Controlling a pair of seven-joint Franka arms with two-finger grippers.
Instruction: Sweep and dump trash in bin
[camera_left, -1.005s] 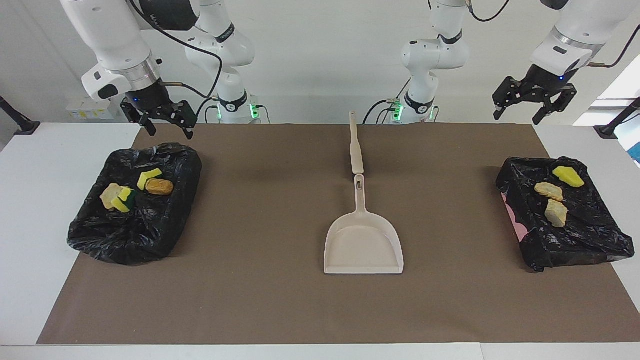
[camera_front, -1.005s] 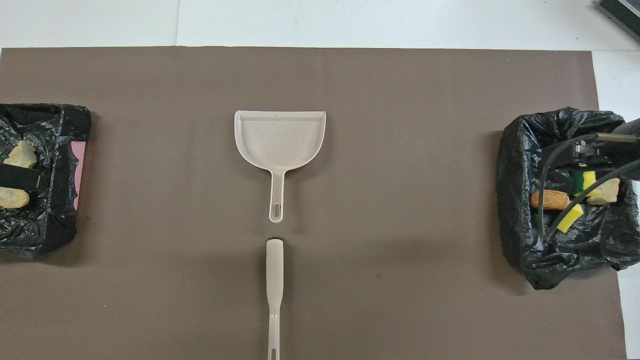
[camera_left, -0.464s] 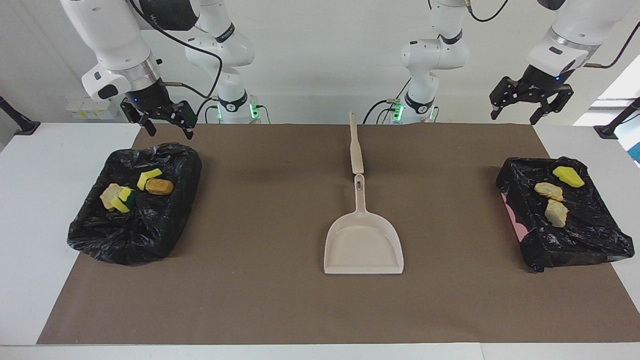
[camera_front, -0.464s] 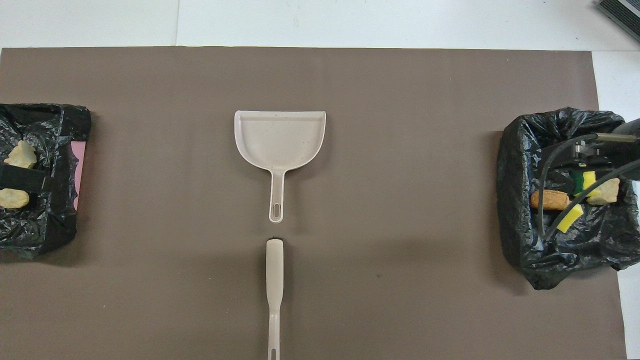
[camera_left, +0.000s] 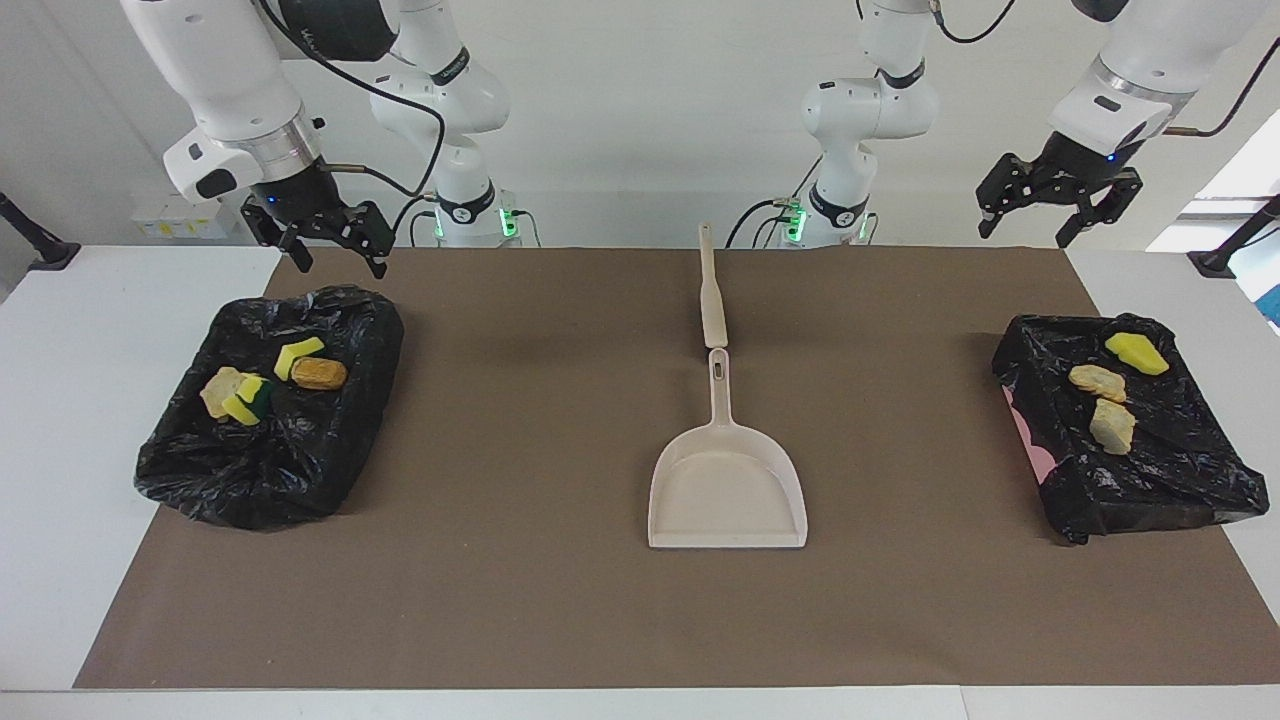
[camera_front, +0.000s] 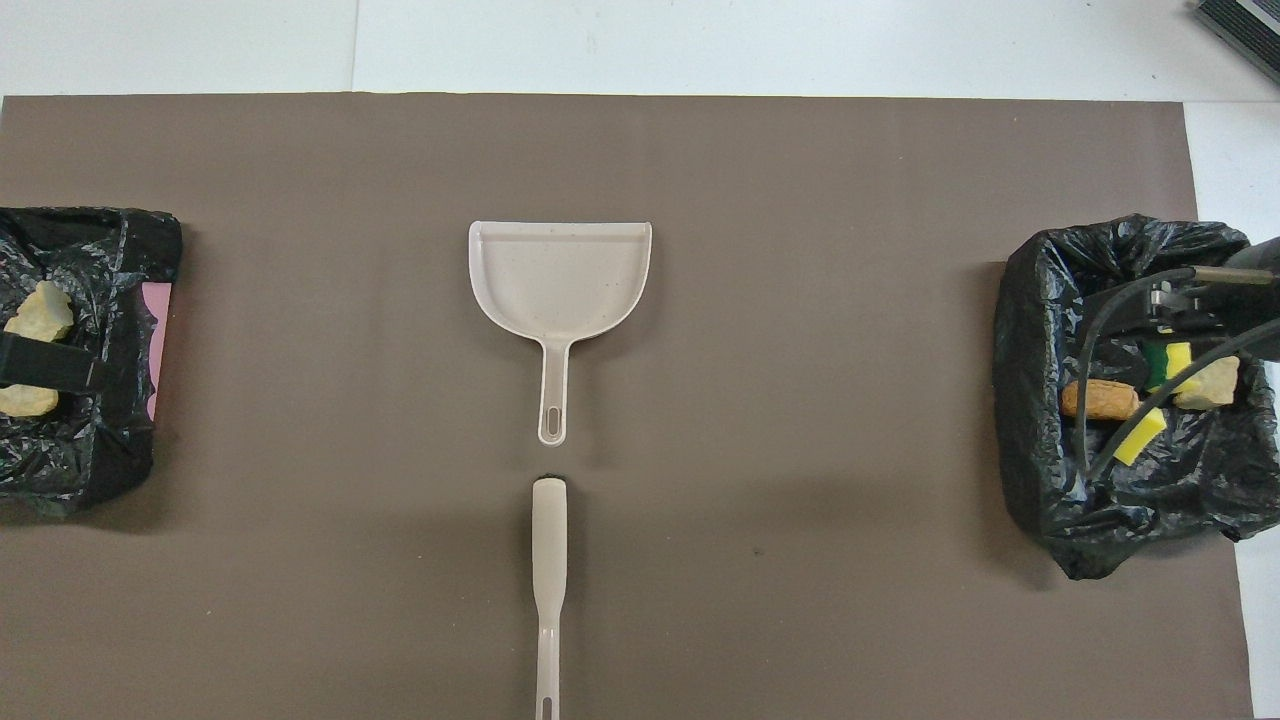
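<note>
At upper left of the facing view, your right gripper hangs with its fingers spread wide and holding nothing, over the edge of the black-bagged bin nearest the robots. At upper right of that view, your left gripper is raised with its fingers also spread wide and bare, above the brown mat's corner, well clear of the second black-bagged bin below it.

You can see the trash resting in both bins. In the bin at the view's left lie four lumps: a yellow sponge piece, a tan-orange bread-like chunk just beside it, a pale chunk, and a yellow-and-green sponge touching that chunk. In the bin at the view's right lie three: a yellow sponge piece, a tan chunk and a pale chunk just beside it.

At the middle of the desk, on the mat, you have the beige dustpan, its pan bare, its handle pointing toward the robots. The brush handle lies in line with it, its end just short of the dustpan's handle; its bristles do not show in either view.
</note>
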